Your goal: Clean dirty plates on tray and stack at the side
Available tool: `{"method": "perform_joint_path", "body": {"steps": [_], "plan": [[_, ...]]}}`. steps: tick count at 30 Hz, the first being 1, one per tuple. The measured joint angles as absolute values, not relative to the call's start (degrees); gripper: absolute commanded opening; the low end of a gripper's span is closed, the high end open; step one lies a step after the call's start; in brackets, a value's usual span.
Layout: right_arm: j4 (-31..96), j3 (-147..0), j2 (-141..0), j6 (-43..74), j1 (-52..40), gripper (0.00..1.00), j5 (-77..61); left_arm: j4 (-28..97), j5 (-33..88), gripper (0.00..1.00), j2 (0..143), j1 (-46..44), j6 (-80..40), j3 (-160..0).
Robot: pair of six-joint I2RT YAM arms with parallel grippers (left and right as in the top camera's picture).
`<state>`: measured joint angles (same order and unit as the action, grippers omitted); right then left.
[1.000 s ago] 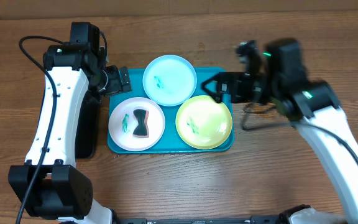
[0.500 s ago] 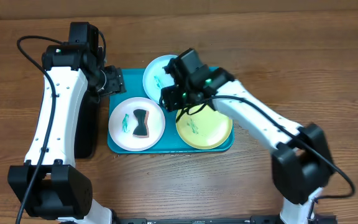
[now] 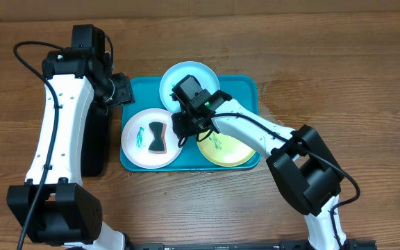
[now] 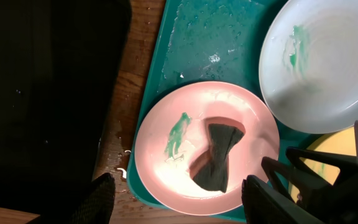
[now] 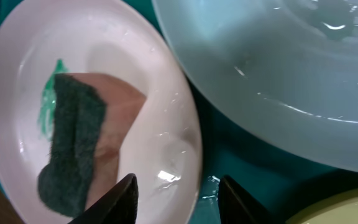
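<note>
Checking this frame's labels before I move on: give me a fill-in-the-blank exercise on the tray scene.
The tray holds ___ plates.
A dark ___ lies on the white plate.
The right claw holds ___.
The ___ arm partly covers the yellow-green plate.
Missing words: three; sponge; nothing; right.

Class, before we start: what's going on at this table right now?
A turquoise tray holds three smeared plates. The right end effector hangs open over the white plate at its rim, near the dark sponge lying on it. The left end effector hovers open at the tray's left edge. Nothing is gripped or stacked yet.
</note>
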<state>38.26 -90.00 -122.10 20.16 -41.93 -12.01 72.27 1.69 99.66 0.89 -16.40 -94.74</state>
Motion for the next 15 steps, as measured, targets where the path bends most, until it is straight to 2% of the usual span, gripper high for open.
{"method": "perform_joint_path", "body": {"steps": [6, 9, 11, 15], "plan": [[38.24, -89.97, -122.87, 20.84, -41.93, 0.43, -10.52, 72.66, 2.57, 0.64, 99.77, 0.89, -15.86, -94.74], [38.13, -89.84, -123.02, 20.88, -41.95, 0.33, -10.22, 72.44, 4.03, 0.62, 100.25, 0.89, -14.94, -94.30], [38.13, -89.78, -123.11, 20.84, -42.00, 0.21, -10.07, 71.75, 5.04, 0.62, 100.62, 0.89, -14.50, -92.90], [38.09, -89.56, -123.15, 22.09, -42.00, 0.20, -10.02, 68.25, 8.84, 0.64, 101.47, 0.89, -12.71, -87.99]]}}
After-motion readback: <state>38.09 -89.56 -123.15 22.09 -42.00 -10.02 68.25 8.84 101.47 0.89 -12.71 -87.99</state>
